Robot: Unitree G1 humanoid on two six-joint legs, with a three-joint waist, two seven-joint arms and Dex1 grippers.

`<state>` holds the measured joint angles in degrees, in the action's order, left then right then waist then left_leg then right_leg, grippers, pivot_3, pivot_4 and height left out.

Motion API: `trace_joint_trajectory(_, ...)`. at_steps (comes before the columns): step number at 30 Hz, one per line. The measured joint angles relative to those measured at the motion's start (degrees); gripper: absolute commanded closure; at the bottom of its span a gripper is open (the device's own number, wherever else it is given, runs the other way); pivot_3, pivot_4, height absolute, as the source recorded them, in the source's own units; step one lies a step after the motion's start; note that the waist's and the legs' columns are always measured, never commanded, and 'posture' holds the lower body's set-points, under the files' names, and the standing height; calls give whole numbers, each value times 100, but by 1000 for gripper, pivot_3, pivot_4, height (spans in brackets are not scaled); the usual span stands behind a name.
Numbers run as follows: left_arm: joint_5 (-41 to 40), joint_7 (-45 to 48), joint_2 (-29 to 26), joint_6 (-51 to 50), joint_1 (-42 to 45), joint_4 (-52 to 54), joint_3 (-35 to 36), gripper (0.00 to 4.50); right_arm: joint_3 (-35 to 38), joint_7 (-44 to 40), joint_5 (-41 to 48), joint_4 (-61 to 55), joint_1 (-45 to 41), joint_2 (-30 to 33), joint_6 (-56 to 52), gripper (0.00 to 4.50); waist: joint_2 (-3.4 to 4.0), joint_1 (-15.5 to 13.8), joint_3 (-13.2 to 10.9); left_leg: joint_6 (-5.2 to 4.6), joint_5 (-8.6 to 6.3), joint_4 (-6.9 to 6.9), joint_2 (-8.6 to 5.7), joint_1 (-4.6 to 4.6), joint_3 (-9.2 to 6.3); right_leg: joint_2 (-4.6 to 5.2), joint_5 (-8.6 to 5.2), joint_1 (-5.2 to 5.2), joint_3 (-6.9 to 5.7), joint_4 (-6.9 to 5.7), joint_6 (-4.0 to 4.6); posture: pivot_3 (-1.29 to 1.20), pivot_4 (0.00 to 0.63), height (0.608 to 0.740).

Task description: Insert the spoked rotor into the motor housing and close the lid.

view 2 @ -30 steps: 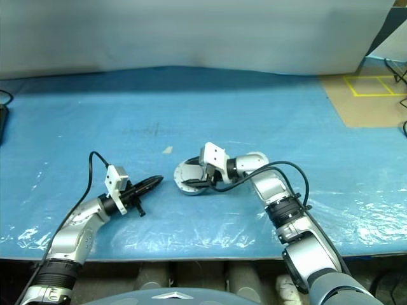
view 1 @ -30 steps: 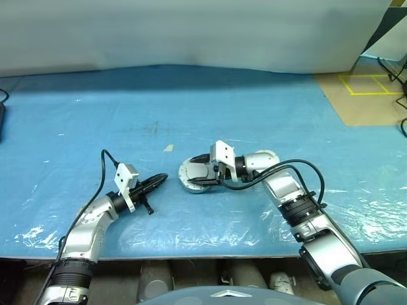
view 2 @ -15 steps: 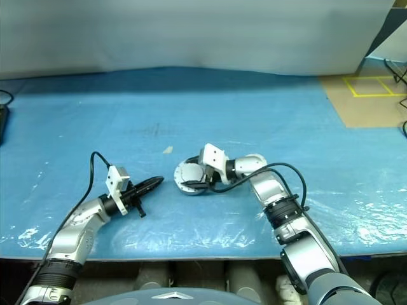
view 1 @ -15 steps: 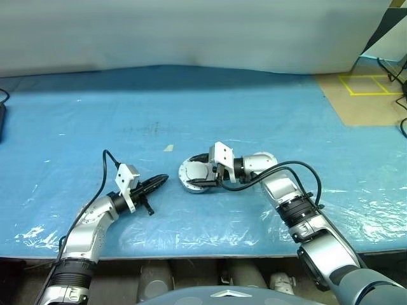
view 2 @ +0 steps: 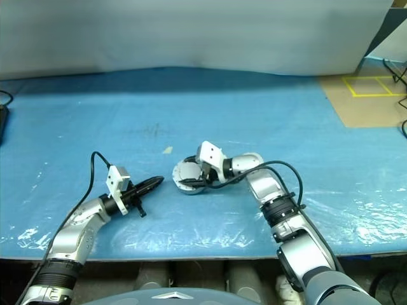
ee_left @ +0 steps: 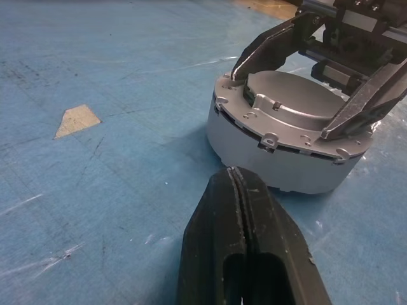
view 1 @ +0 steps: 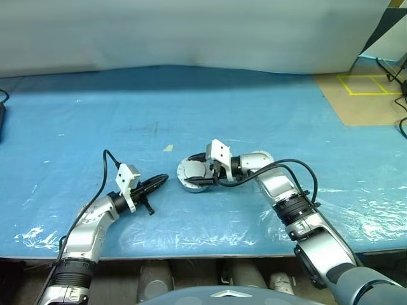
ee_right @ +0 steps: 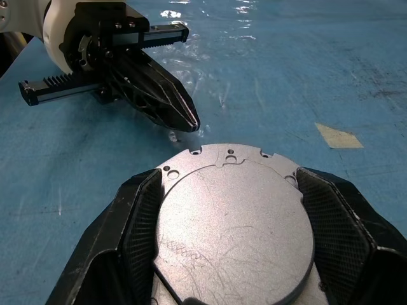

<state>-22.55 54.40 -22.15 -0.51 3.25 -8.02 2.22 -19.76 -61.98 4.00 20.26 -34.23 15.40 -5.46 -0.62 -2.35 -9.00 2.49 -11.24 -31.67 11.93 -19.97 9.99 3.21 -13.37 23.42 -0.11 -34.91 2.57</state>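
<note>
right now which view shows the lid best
The right wrist view: the lid faces the camera, between the right claw's two fingers. The left wrist view shows it from the side, seated on the motor housing. In the eye views it is small and partly hidden by the claw.

Even, diffuse overhead lighting; the head views are bright and sharp throughout. White glare patches lie on the creased plastic film (view 1: pixel 356 213) along the near edge of the blue table cover (view 1: pixel 95 121). A soft band of shadow runs under the grey backdrop (view 1: pixel 191 32). In the left wrist view the lid (ee_left: pixel 299 98) carries a soft sheen and the motor housing (ee_left: pixel 254 155) casts a faint shadow; the near left gripper (ee_left: pixel 236 181) is slightly soft-focused.
</note>
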Motion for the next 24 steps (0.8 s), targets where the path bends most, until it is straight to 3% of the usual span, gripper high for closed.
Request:
trace_joint_trajectory(15,-25,-70,63,-12,22,70,1,4500,-240,59,-257,-143,-69,148,-34,1501,0,-15,0,0,0,0,-2,9,0,2,0,-11,1,1,0,0,150,740)
trace_joint_trajectory(24,-447,-51,153,-374,183,427,14,4500,-263,86,-281,-144,-69,153,-2,1501,-1,-16,1,1,0,-1,-2,14,0,2,0,-16,2,0,0,0,150,740)
